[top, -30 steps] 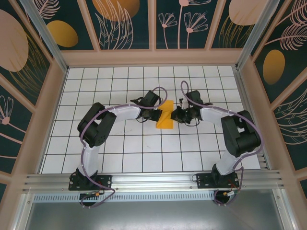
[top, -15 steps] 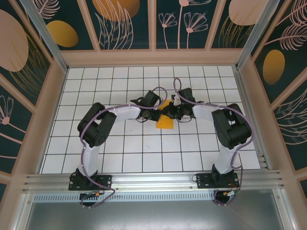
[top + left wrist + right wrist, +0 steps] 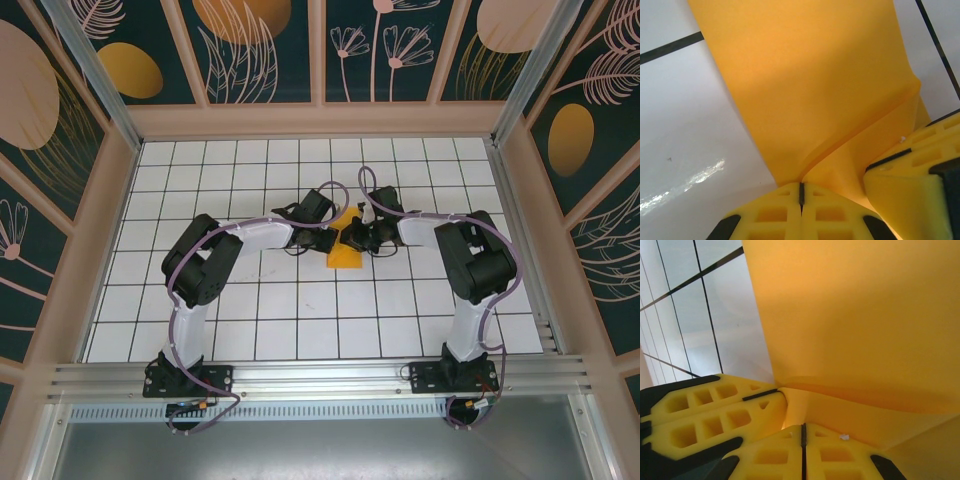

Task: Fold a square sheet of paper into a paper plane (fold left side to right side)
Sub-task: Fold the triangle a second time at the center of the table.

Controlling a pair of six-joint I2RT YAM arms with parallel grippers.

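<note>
The paper (image 3: 343,257) is thin and orange-yellow, part-folded into a narrow shape at mid-surface. It bends along a sharp crease, one part lifted off the white grid.

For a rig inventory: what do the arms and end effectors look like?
The left arm and right arm have black joints, white links and looping purple cables. The left end effector and right end effector have yellow fingers with rectangular cut-outs, black-backed.

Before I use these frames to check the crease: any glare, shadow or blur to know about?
Left wrist: a glare streak on the table, a soft shadow band across the paper. Right wrist: uneven shading on the paper, hazy table. Top external: sharp, evenly lit, arms covering part of the paper.
</note>
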